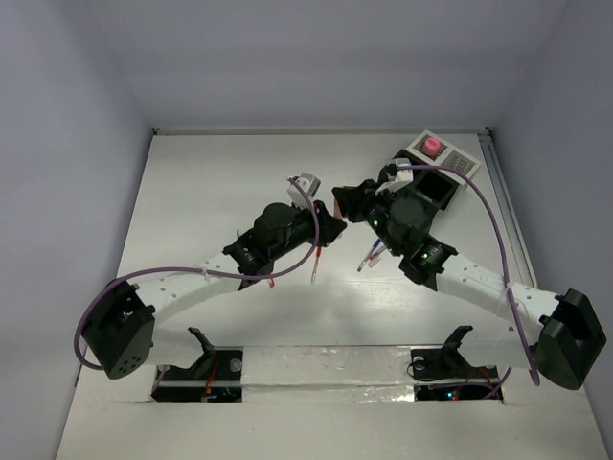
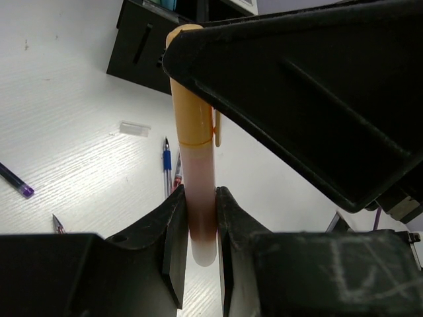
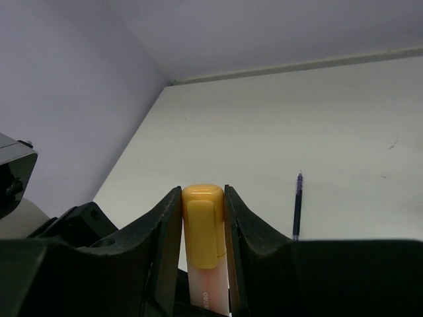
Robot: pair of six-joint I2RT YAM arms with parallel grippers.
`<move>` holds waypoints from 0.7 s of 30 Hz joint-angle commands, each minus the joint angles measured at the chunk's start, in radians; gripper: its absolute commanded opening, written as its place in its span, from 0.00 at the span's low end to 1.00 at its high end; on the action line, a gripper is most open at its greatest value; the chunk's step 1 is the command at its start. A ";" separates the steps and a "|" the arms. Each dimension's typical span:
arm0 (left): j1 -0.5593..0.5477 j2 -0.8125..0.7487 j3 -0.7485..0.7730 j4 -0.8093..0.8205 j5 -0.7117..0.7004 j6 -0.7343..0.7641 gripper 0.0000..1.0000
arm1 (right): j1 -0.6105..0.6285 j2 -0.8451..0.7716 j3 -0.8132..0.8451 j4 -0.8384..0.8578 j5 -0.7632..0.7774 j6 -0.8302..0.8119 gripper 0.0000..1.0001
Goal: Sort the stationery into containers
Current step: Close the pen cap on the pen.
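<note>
peach marker (image 2: 200,152) with orange cap and clip, pale rounded tail, held above table (image 1: 211,172) mid-workspace, tail pinched tight between left gripper (image 2: 200,201) fingers, cap end clamped in right gripper (image 3: 202,195), black organizer (image 1: 439,187) near, loose pens (image 2: 166,168) lying on table below

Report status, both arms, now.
Left gripper shut on orange-capped marker, pale end. Right gripper shut on its cap end. Both on one marker, short of black organizer. Blue pen loose below, untouched.
</note>
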 commanded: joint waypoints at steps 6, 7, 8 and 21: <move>0.006 -0.031 0.128 0.188 -0.002 0.031 0.00 | 0.041 -0.016 -0.061 -0.227 -0.108 -0.019 0.00; 0.006 -0.029 0.128 0.188 -0.001 0.031 0.00 | 0.041 -0.015 -0.059 -0.233 -0.114 -0.022 0.00; 0.006 -0.028 0.130 0.185 -0.001 0.033 0.00 | 0.041 -0.016 -0.058 -0.242 -0.137 -0.023 0.00; 0.006 -0.075 0.214 0.088 -0.111 0.158 0.00 | 0.050 0.007 -0.147 -0.234 -0.376 0.066 0.00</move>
